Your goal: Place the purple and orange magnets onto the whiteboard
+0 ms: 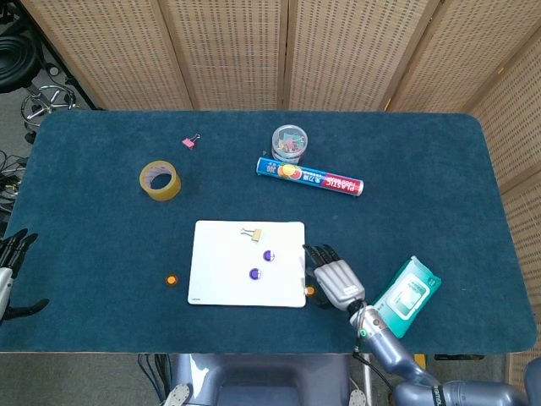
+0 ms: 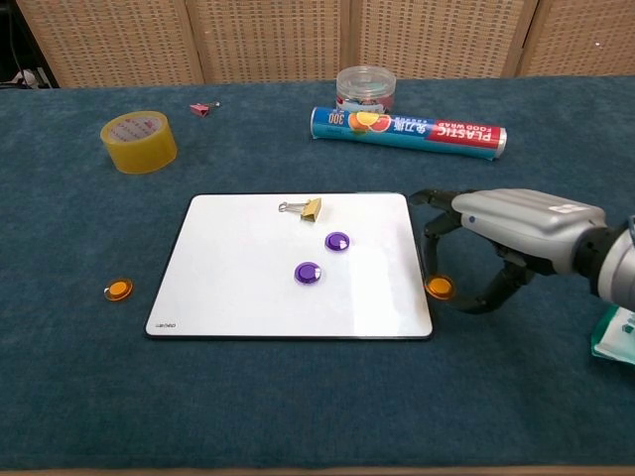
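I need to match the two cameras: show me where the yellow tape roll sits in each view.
Head view: tape roll at left-centre, up-left of the whiteboard.
Chest view: tape roll at upper left, up-left of the whiteboard.
Shared landmark: the pink binder clip just beyond it.
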Motion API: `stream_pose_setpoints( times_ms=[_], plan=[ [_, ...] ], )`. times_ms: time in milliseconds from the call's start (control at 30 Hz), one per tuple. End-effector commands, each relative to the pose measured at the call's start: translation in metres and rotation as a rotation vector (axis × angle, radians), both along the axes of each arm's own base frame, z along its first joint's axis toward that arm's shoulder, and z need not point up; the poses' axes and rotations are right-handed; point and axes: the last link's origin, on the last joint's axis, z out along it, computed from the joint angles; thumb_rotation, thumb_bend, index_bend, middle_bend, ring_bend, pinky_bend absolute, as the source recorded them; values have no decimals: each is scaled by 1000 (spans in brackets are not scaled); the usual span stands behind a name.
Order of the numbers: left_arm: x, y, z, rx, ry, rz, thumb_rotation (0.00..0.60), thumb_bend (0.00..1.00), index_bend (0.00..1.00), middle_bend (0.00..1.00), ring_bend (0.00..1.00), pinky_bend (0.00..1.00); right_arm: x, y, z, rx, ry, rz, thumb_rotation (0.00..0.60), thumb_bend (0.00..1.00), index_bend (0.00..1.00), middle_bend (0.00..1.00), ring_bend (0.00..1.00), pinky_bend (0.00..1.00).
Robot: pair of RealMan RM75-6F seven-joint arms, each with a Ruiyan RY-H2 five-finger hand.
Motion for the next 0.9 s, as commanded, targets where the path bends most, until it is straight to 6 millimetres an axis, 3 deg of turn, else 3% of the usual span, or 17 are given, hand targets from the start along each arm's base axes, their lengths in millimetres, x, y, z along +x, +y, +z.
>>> stream_pose_setpoints(
  times_ms=[33,233,433,900],
  plan=[
    [0,0,0,-1,-1,-1,600,111,0,0,0,0,24,-3,-7,13,-19,43,600,417,559,0,0,0],
    [0,-1,2,2,-8,-3,600,111,0,0,0,0,59,-9,-24,48,-35,80,600,418,565,0,0,0],
    [-1,-1,4,1,-16,-5,600,112,0,0,0,0,83,-6,-42,78,-35,98,600,418,566,0,0,0],
    [-1,-2,6,-4,-22,-7,600,112,0,0,0,0,113,-3,-75,120,-32,98,600,419,572,0,0,0]
  ],
)
